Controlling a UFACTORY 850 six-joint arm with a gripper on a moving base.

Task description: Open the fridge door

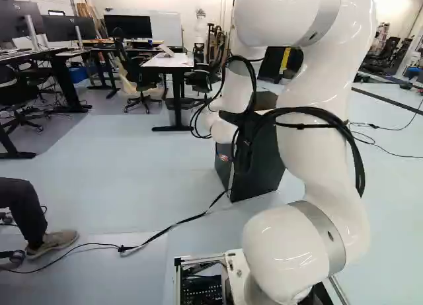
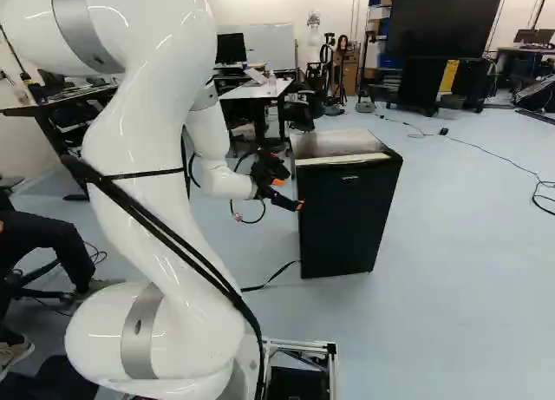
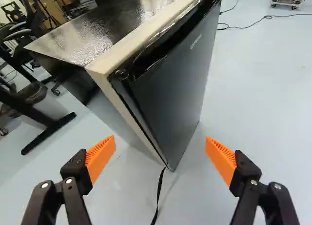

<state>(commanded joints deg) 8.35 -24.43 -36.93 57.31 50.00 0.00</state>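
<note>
The fridge (image 3: 97, 37) stands upright on the floor (image 2: 468, 270), its door (image 2: 347, 218) closed. Near the fridge's left upright edge, as the right base view shows it, the gripper (image 2: 289, 194) has its two fingers spread wide. From the fridge's bottom corner a black cable (image 3: 159, 193) runs over the floor, and behind the fridge stands a desk (image 2: 251, 91).
</note>
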